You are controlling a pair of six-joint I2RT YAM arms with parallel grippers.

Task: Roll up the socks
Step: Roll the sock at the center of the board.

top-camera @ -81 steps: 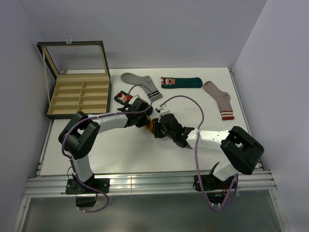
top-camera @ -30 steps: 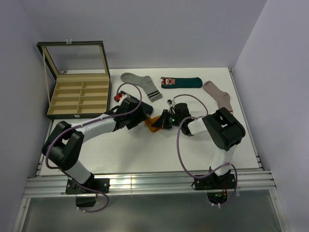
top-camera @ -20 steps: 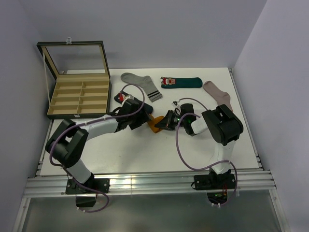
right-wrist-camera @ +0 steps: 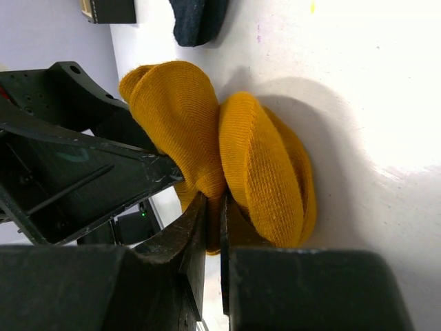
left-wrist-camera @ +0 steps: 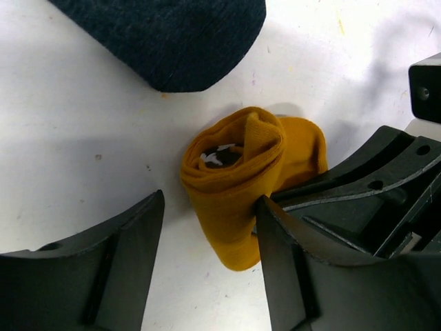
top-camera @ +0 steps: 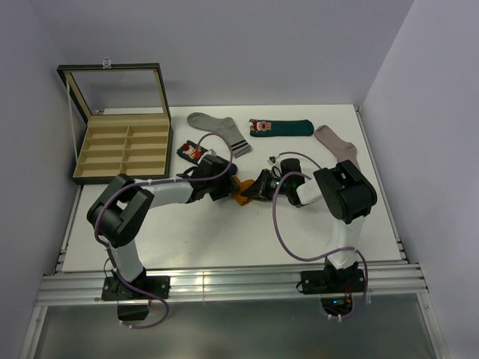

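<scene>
- Navy sock (top-camera: 191, 152) is lying flat on the left side of the white worktop (top-camera: 209, 232), with its toe near the roll.
- The left fingers (left-wrist-camera: 117, 262) are spread on either side of the mustard sock (left-wrist-camera: 234, 179). One touches it and the other is off it, so no real grasp.
- That mustard sock is rolled into a chunky bundle mid-worktop, right between both arms.
- The right fingers (right-wrist-camera: 172, 269) are almost together, pinching a fold of the roll.
- The dark teal sock (top-camera: 281, 127) is flat at the back, well apart.
</scene>
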